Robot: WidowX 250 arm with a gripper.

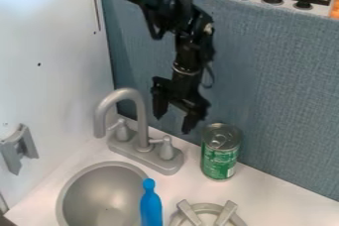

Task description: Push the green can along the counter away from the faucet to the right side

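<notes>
Hanging above the white counter (pixel 271 195): black two-finger claw (pixel 174 122), fingers spread, empty. Just below and beside it: green-and-silver metal can (pixel 220 153), upright. Claw's opposite side: grey curved faucet (pixel 140 116). Handling note: gripping the can likely wants wide fingers, level descent, faucet clearance.

Can (pixel 218 159): cylindrical, green label with white markings, a pale patch low on its right side; bare silvery metal top with a raised rim. Stood upright, top visible from above. Position: right of centre, lower half of the frame, on the white counter (pixel 268 194).
</notes>
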